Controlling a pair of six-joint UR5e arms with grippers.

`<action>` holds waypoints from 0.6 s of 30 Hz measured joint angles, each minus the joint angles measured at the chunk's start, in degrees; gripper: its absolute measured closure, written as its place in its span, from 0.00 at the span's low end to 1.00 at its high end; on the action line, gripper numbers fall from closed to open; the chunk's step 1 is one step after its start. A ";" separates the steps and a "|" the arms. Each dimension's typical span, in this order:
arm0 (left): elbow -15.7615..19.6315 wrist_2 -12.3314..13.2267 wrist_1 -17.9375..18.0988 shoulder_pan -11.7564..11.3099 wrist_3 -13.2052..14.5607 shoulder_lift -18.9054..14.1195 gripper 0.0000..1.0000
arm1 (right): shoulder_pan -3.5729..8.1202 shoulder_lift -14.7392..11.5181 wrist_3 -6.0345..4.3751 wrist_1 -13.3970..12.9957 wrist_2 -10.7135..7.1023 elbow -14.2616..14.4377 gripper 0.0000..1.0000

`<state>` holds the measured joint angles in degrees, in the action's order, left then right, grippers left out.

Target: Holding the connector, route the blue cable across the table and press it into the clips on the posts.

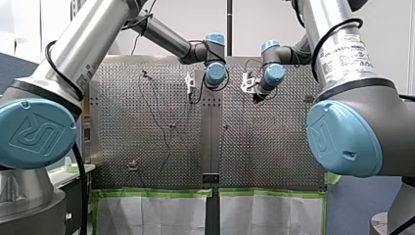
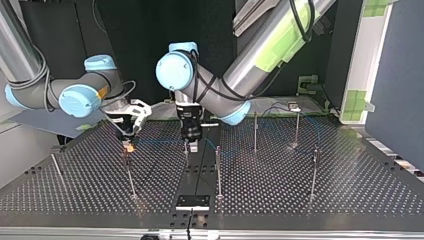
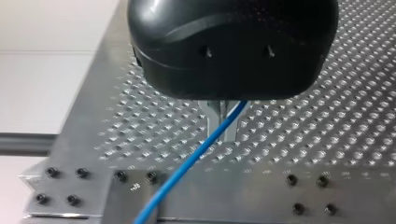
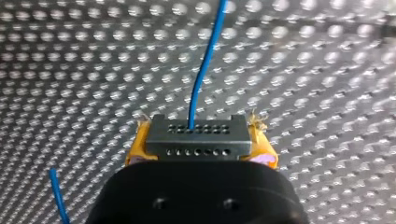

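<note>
Perforated desk (image 2: 350, 190) with thin posts (image 2: 255, 131), dark backdrop. Right jaws clamp the connector (image 4: 196, 135) between yellow pads (image 4: 262, 148), left of centre in top view. Left jaws, mostly hidden under black housing (image 3: 233, 46), pinch blue cable (image 3: 187, 163).

The front view looks from behind the arms (image 1: 73, 54) across the perforated table (image 1: 274, 147); the top view faces back from opposite. Both wrist views sit close, sharing the blue cable (image 3: 197, 154).
</note>
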<state>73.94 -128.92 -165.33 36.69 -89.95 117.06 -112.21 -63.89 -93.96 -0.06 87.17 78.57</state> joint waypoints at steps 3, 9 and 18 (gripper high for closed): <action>1.43 0.18 1.43 0.12 -0.01 -1.22 1.00 | 0.11 0.03 0.09 -0.08 0.17 1.52 1.00; 4.67 1.81 4.66 0.43 -0.10 -1.72 1.00 | -0.02 -0.16 0.10 -0.19 0.27 2.79 1.00; 8.63 2.67 8.62 0.97 -0.16 0.09 1.00 | -0.59 -0.47 0.15 -0.21 0.45 3.52 1.00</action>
<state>82.57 -126.25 -156.71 37.66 -90.10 117.15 -112.80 -64.36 -93.81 -0.27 87.62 82.09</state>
